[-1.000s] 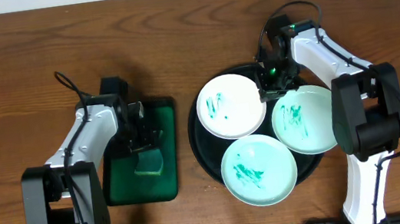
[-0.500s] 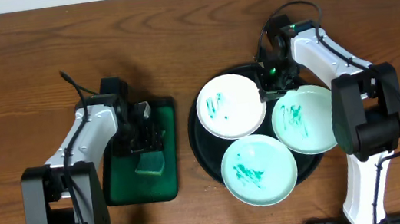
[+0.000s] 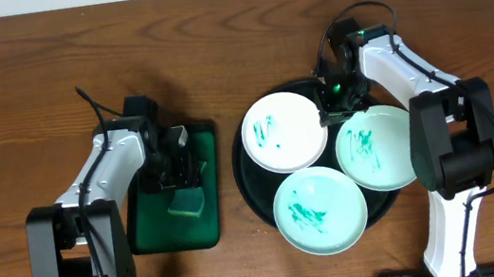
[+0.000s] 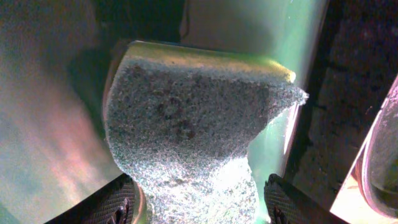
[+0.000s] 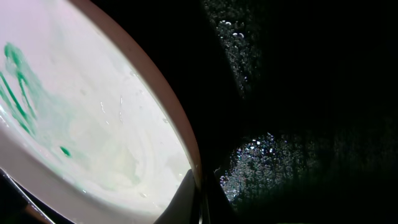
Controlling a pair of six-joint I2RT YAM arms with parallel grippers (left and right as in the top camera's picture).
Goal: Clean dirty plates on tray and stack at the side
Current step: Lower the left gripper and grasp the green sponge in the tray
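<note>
Three small plates with teal-green smears lie on the round black tray [image 3: 312, 88]: one at the upper left [image 3: 280, 131], one at the right [image 3: 374, 147], one at the front [image 3: 319, 209]. My right gripper [image 3: 330, 113] is shut on the right rim of the upper-left plate; the right wrist view shows its fingers [image 5: 200, 199] pinching that rim [image 5: 81, 112] over the wet black tray [image 5: 298, 93]. My left gripper [image 3: 178, 171] is open, its fingers [image 4: 202, 208] on either side of a grey-green sponge [image 4: 193, 118], with a gap at the right finger.
The sponge [image 3: 184, 202] lies in a smaller green rectangular tray [image 3: 149, 230] left of the black tray. The front and right plates overhang the black tray's rim. Brown wooden table [image 3: 29, 81] lies all around.
My left gripper has shifted slightly right over the sponge and its fingers have closed slightly. The right gripper and the plates have not moved.
</note>
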